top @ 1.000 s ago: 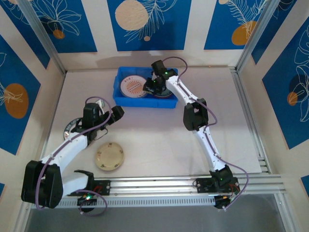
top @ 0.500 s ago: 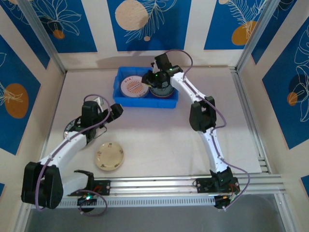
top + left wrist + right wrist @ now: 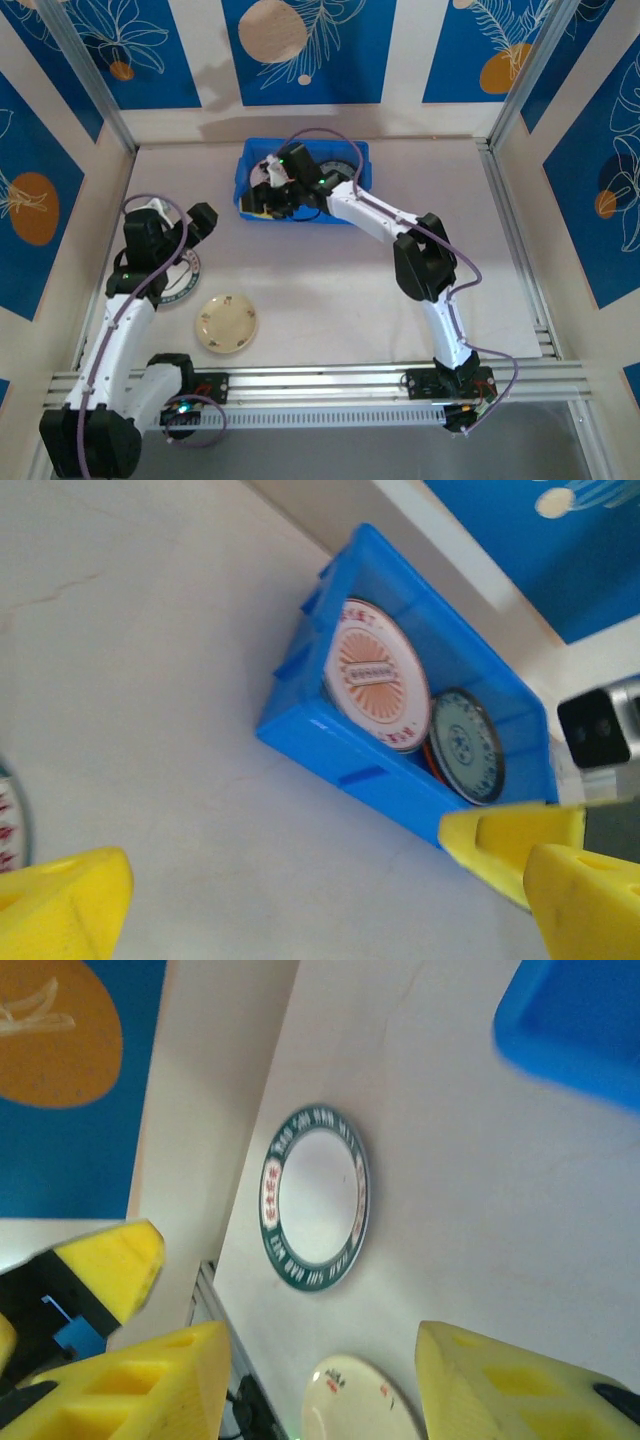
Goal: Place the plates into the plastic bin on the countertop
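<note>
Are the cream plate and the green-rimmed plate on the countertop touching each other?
Apart. The right wrist view shows a strip of bare countertop between the green-rimmed plate and the cream plate.

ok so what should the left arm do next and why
Probably lower the left pincer to the dark-rimmed plate near it: it is open and empty, and that plate and the cream plate lie outside the blue bin.

A robot test booth: printed blue-and-cream wall panels (image 3: 340,60) on aluminium framing (image 3: 320,378) enclose a pale countertop (image 3: 330,290).
</note>
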You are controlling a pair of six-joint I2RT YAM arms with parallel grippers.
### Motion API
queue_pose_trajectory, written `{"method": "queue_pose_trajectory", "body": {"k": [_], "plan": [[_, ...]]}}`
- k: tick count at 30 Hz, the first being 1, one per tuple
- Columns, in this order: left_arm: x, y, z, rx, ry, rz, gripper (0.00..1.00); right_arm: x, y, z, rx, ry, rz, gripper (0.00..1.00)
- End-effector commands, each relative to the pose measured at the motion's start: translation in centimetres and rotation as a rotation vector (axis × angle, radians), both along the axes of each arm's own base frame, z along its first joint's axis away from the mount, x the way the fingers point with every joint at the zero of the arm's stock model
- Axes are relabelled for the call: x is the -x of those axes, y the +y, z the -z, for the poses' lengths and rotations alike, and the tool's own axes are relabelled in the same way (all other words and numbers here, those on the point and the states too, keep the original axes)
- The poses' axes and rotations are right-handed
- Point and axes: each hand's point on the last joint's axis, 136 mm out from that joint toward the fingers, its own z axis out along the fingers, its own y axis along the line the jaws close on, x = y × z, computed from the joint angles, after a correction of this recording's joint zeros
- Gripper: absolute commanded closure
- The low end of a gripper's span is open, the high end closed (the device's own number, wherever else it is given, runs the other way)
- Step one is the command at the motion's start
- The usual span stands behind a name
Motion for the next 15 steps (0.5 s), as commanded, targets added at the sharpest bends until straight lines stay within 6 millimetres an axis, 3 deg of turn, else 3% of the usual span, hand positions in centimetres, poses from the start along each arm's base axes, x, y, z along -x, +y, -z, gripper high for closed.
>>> {"method": "queue_pose_trajectory", "body": {"k": [1,9,15], "plan": [[2.4,2.1,3.1,-0.021,0.150,-0.070,0.00,1.6,1.8,-0.1,-0.035,0.035,-0.071,0.50],[4.6,3.2,5.0,0.054,0.141,-0.135,0.00,5.1,5.8,4.4,0.025,0.132,-0.192,0.56],[5.9,3.4,3.9,0.067,0.072,-0.154,0.00,5.6,8.7,7.9,0.054,0.181,-0.208,0.58]]}}
